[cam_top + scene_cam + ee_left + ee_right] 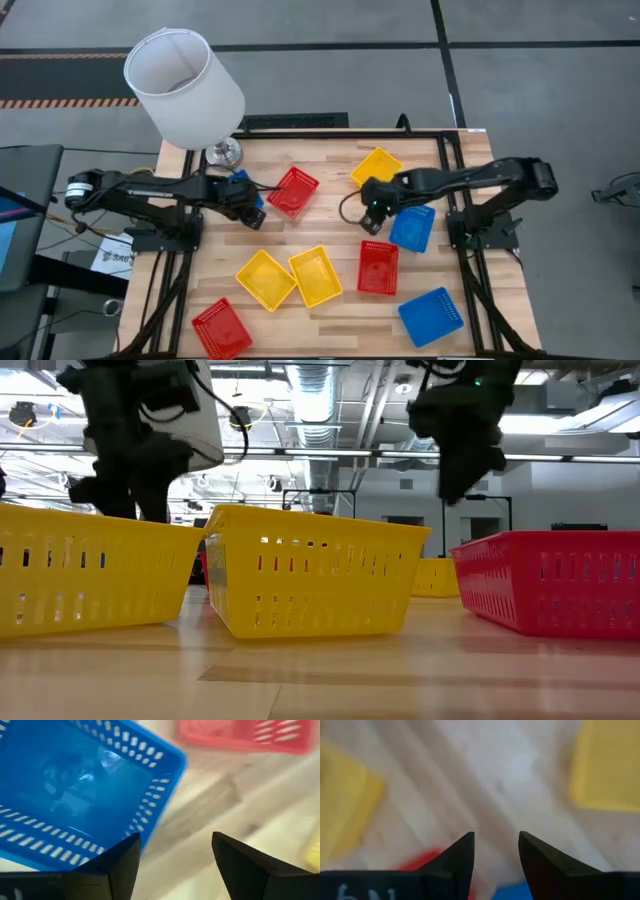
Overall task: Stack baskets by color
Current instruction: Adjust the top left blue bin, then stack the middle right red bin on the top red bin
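Observation:
Nine mesh baskets lie on the wooden table. My left gripper [253, 213] [175, 840] is open beside a blue basket [240, 183] [85, 790] at the far left, one finger at the basket's wall and bare wood between the fingers. A red basket [293, 190] sits just to its right. My right gripper [370, 222] [496, 836] hangs open over bare wood, between a far yellow basket [377, 167], a blue basket [412, 227] and a red basket [378, 267]. Two yellow baskets [265, 278] [315, 275] sit side by side near the front. My left gripper has one fingertip [131, 845] at the outer side of the blue basket's mesh wall [112, 851], coming from above and slanting down. I cannot tell whether it touches the wall. Nothing is between the fingers.
A large white lampshade [185, 85] on a metal base [225, 152] stands at the table's far left corner. Another red basket [221, 328] and a blue basket [431, 315] lie near the front edge. Bare wood shows in the middle of the table [330, 225].

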Robot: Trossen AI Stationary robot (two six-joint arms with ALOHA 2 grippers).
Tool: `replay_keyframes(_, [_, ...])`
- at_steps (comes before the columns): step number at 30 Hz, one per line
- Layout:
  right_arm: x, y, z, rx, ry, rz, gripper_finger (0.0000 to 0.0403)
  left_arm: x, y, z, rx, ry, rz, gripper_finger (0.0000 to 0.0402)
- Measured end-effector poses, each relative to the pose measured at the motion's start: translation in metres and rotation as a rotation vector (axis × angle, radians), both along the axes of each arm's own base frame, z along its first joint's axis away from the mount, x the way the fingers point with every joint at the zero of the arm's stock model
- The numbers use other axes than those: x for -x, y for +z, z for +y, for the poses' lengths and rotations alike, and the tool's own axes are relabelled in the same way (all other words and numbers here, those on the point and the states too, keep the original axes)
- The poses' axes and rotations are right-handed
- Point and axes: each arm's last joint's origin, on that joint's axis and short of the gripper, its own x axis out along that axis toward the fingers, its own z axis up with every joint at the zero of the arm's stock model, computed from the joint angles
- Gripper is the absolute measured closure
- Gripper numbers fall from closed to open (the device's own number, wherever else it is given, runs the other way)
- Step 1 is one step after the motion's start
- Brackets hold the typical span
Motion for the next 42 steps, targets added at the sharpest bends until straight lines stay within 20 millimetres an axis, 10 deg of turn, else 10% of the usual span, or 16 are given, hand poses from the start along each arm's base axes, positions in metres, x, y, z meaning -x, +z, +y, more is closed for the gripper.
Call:
replay_keyframes(11, [0.006,-0.014,0.048,0.014,0.533,0.155,0.0215,0.023,0.053,-0.006,-0.026,0.099,-0.309,0.0168])
replay_keyframes(25, [-0.023,-0.063,0.050,0.009,0.672,0.246,0.0194,0.043,0.074,-0.007,-0.001,0.168,-0.484,0.0168])
replay_keyframes(34, [-0.026,-0.070,0.035,0.000,0.634,0.274,0.0381,0.044,0.074,-0.007,-0.008,0.168,-0.481,0.0168])
replay_keyframes(42, [-0.022,-0.050,0.020,0.008,0.590,0.196,0.0397,0.044,0.074,-0.007,-0.018,0.156,-0.480,0.0168])
